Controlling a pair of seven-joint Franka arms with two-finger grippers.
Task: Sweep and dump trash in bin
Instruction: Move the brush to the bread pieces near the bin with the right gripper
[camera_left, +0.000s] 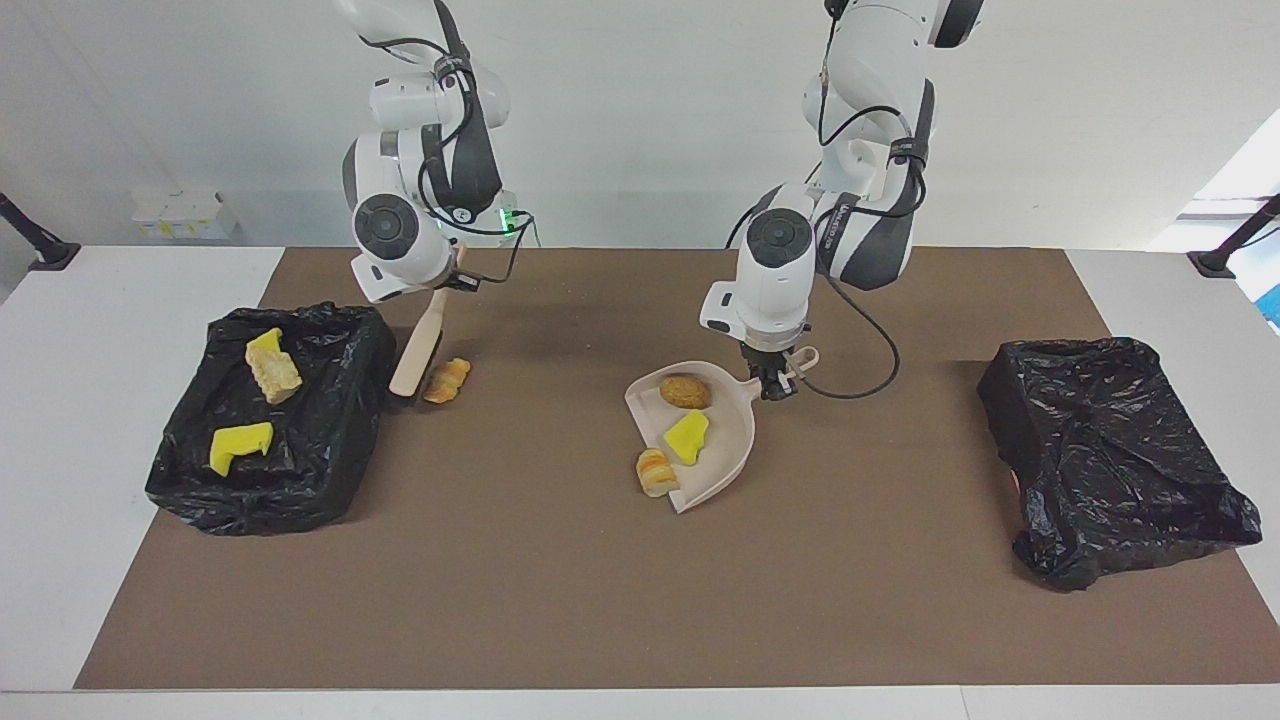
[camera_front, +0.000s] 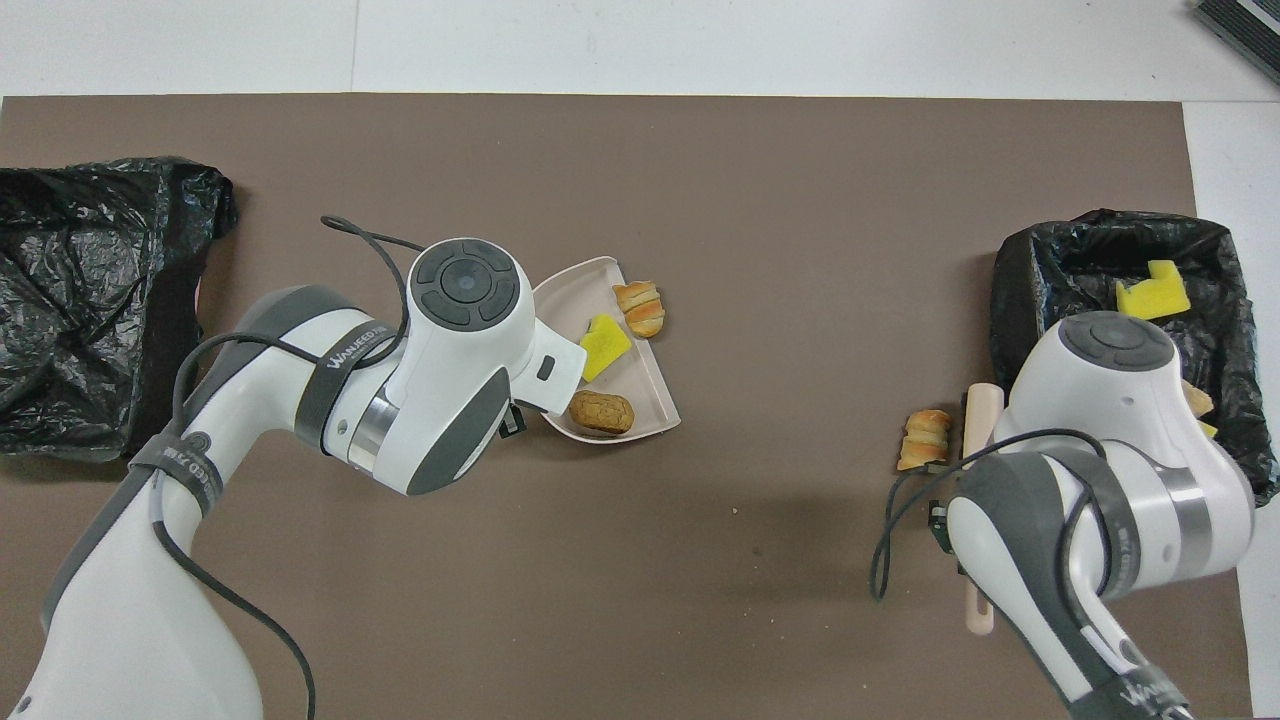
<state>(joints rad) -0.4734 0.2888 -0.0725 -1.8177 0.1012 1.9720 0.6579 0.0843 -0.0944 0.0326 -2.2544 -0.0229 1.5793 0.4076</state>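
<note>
Here, two white robot arms work over a desk (camera_left: 60, 450) covered by a brown mat (camera_left: 560, 600).

In the upper left of the facing view, the right gripper (camera_left: 452, 285) has its jaws clamped on the handle of a beige hand brush (camera_left: 415, 345). The brush slants down to the mat, its head between a black-bagged bin (camera_left: 340, 440) and a loose tan-orange pastry scrap (camera_left: 447, 380), just beside both.

At the frame's centre, the left gripper (camera_left: 772, 385) has its jaws clamped on the handle of a beige plastic dustpan (camera_left: 738, 440). The pan lies on the mat with its mouth turned toward the frame's lower left.

The trash is in three places:
- A brown round bread piece (camera_left: 684, 391) and a yellow sponge chunk (camera_left: 688, 437) lie in the pan, and a striped pastry (camera_left: 655, 472) sits at its lip.
- Three scraps (camera_left: 240, 445) lie in the bin at the left of the frame.
- The loose pastry lies on the mat well apart from the pan.

A second black-bagged bin (camera_left: 1110, 460) sits at the right of the frame.

The step in hand appears to be sweeping the loose pastry toward the pan. To do it well:
- Keep the bristles flat on the mat and the stroke slow, so the scrap does not roll past the head.
- Keep the pan's lip pressed down and aimed at the stroke.
- Avoid knocking the striped pastry off the lip.
</note>
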